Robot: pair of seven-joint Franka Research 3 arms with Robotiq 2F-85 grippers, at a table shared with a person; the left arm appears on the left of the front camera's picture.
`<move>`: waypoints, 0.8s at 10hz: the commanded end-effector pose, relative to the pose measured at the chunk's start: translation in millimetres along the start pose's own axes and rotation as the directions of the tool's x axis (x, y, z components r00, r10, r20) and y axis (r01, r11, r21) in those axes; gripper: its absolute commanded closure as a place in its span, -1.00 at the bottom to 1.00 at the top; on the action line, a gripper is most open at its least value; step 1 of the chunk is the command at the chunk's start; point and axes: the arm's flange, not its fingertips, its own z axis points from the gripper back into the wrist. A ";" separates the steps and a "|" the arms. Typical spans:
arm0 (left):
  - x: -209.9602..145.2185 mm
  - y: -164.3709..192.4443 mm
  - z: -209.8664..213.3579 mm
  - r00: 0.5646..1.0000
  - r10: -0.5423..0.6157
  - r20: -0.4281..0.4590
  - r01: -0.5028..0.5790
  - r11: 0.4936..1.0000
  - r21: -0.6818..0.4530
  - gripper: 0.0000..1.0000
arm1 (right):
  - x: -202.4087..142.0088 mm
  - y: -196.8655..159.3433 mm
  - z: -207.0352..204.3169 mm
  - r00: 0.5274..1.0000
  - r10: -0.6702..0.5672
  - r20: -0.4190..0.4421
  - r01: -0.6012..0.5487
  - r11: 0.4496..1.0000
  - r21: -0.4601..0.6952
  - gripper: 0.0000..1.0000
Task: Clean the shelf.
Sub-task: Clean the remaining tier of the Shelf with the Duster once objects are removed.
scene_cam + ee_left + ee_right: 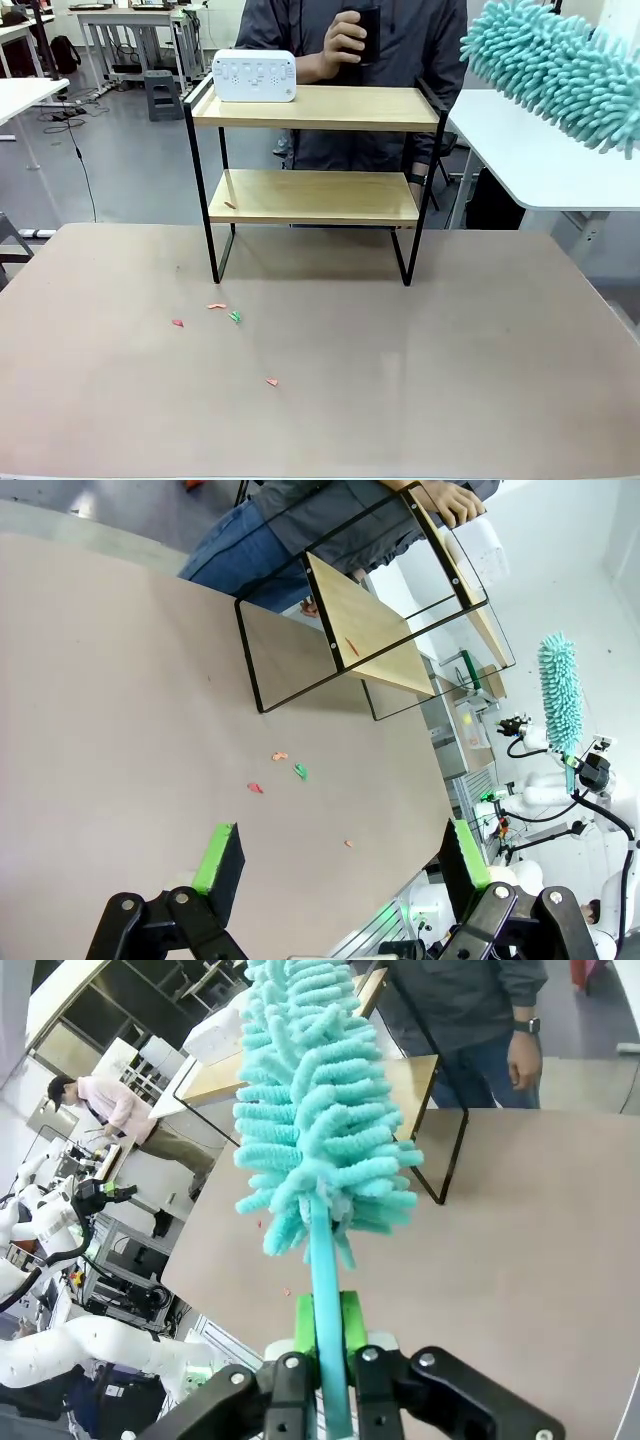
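The right jaws are pressing together on the thin teal handle of a duster, with green pads on either side of it, and the fluffy head is pointing straight away from them along the fingers. In the front view that duster is hanging high at the upper right, well above the counter. Its long axis is slanting down toward the right edge, and its tip is pointing left without touching the shelf. The left jaws are standing spread wide, with nothing between their green pads, and are hovering over a bare near part of the counter. Small red and green scraps are lying scattered on the counter left of the middle, in front of the shelf. The shelf is standing upright on its four legs at the far middle of the counter, its long axis running left to right and its open front facing the robot. One small scrap is lying at the left end of the lower board. A white box is sitting on the left end of the top board. Behind the shelf a person is standing, with a hand holding a dark cup at chest height.
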 end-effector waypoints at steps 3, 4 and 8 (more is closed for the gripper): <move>0.2 -0.5 -1.9 1.000 -0.022 0.019 0.022 1.000 -0.016 -1.00 | 15.4 49.7 -77.9 0.944 0.207 -0.258 -0.176 0.975 0.136 0.74; 0.2 -0.5 -1.9 1.000 -0.022 0.019 0.022 1.000 -0.016 -1.00 | 17.9 61.7 -102.6 0.906 0.268 -0.329 -0.227 0.961 0.158 0.74; 0.2 -0.5 -1.9 1.000 -0.022 0.019 0.022 1.000 -0.016 -1.00 | 13.5 86.2 -159.8 0.754 0.394 -0.525 -0.405 0.909 0.101 0.74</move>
